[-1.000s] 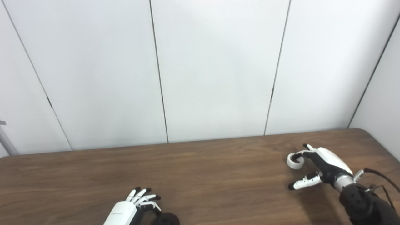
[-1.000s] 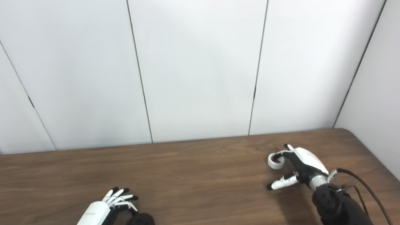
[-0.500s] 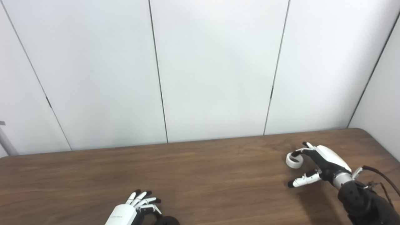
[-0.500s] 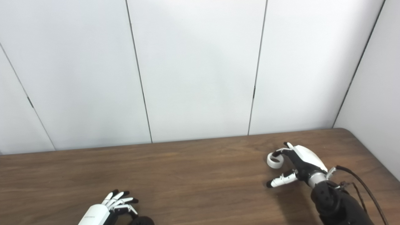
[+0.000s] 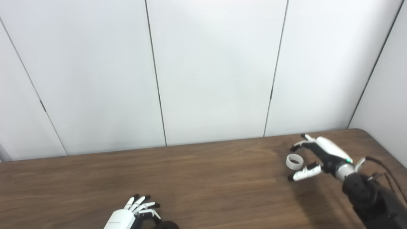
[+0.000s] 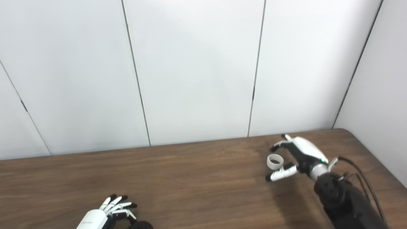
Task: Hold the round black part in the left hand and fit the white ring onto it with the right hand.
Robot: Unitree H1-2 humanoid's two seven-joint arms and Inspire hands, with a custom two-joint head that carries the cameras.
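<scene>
Two risks stand out to me. First, my right robot hand [image 5: 321,156] does not have the white ring [image 5: 294,161]: the ring lies flat on the surface [image 5: 206,178], in the gap between my fingers [image 5: 300,145] above it and my thumb [image 5: 302,174] on the near side, and I judge that neither touches it. If I close without coming lower, I may clip its rim and flick it away, or tip it on edge so that it rolls toward the far corner. Second, the round black part [image 5: 167,225] sits at the very bottom edge of both views, mostly cut off, just beside my left robot hand [image 5: 133,214]. I cannot tell whether that hand touches it, and a grasp made half out of sight could push it off the near edge.

My right robot hand is spread, palm turned to my left, fingers curled forward over the ring and thumb stretched out beneath, the forearm coming in low from the right corner. My left robot hand rests low near the front, fingers fanned apart and pointing away from me, holding nothing that I can see. Ring and part lie well apart, the ring further back and to the right of the part.
</scene>
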